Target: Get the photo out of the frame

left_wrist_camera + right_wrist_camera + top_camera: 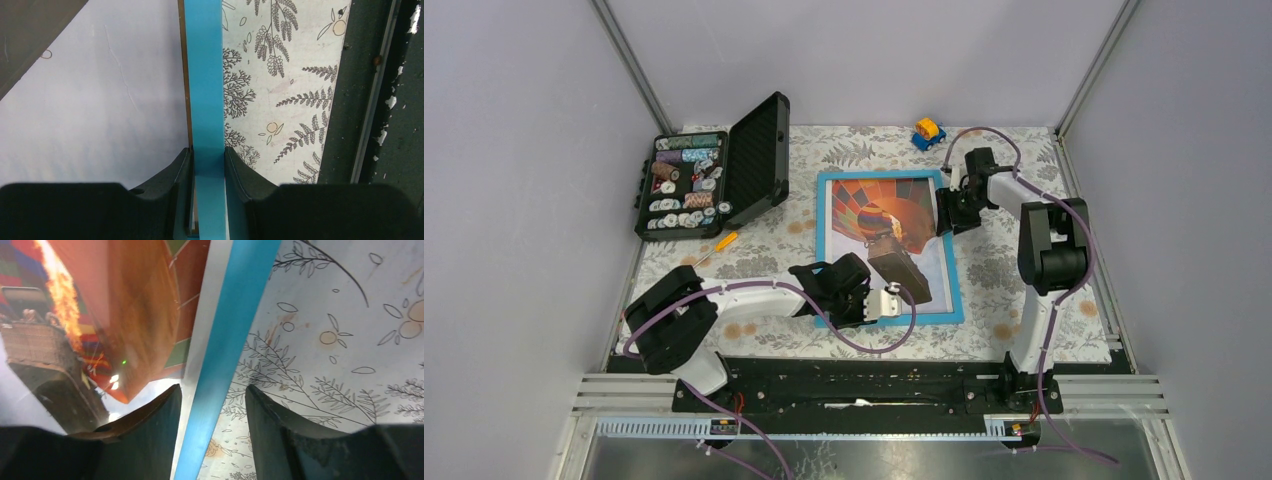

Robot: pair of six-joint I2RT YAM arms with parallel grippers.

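Note:
The frame lies flat, face up, mid-table, its turquoise border around the photo of an orange hot-air balloon. My left gripper lies along the frame's near edge. In the left wrist view its jaws are shut on the blue border, with the photo's pale sky to the left. My right gripper sits at the frame's far right side. In the right wrist view it stands open astride the border, a gap on each side, beside the photo.
An open black case of poker chips stands at the back left. A small blue and yellow toy car sits at the back, right of centre. An orange-handled tool lies left of the frame. The black base rail runs along the near edge.

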